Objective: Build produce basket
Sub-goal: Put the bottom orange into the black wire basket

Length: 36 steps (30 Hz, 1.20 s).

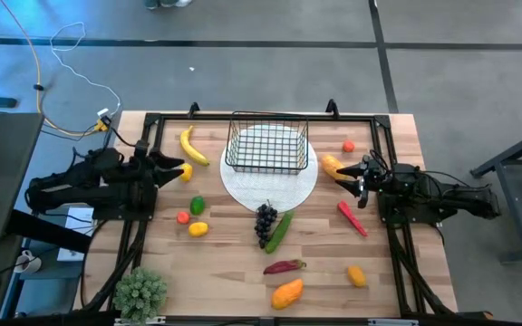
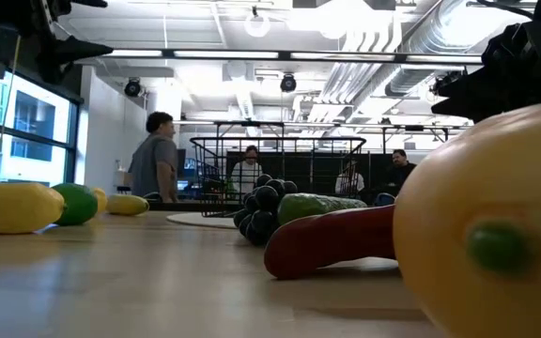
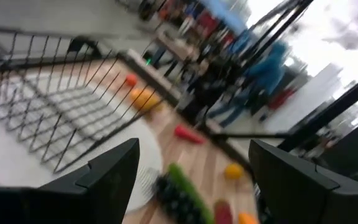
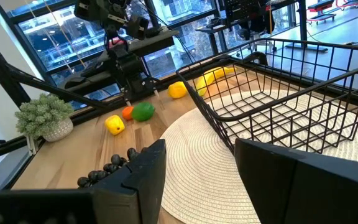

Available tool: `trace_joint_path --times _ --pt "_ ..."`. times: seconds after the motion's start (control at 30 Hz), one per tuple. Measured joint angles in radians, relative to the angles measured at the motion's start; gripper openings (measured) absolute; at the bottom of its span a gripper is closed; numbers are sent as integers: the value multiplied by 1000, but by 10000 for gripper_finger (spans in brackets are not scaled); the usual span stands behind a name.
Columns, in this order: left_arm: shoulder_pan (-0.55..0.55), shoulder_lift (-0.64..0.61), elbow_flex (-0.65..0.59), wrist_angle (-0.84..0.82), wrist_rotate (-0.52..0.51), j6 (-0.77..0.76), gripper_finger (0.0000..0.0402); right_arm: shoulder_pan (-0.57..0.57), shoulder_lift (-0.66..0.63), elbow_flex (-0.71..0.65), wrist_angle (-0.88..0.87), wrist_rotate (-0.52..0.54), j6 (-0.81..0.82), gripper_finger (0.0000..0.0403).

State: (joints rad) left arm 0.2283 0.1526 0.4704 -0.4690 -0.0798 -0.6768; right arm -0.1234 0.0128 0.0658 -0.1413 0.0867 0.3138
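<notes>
Honestly, I can read no label or writing on anything, and the black wire basket [image 1: 268, 143] sits empty on the round white plate [image 1: 270, 186] at the far middle of the table [image 1: 229, 272]. Every piece of produce lies loose on the wood around it: the banana [image 1: 193, 146] just left of the basket, the grapes [image 1: 265, 222] and cucumber [image 1: 279, 231] at the plate's near edge. The left gripper [image 1: 178, 169] waits left of the plate, fingers apart around nothing, and the right gripper [image 1: 350, 174] hovers at the plate's right edge beside an orange fruit [image 1: 333, 165], fingers likewise apart.
</notes>
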Motion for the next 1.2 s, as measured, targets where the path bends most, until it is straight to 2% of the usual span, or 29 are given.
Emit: trace_joint_path --times 0.4,0.63,0.8,0.93,1.2 --pt "0 256 204 -139 109 167 294 0 0 0 0 0 0 173" --pt "0 398 345 -306 127 204 294 0 0 0 0 0 0 173" --pt "0 479 427 -463 179 228 294 0 0 0 0 0 0 173" --pt "-6 521 445 -549 221 244 294 0 0 0 0 0 0 173" --pt "-95 579 446 -630 219 238 294 0 0 0 0 0 0 173"
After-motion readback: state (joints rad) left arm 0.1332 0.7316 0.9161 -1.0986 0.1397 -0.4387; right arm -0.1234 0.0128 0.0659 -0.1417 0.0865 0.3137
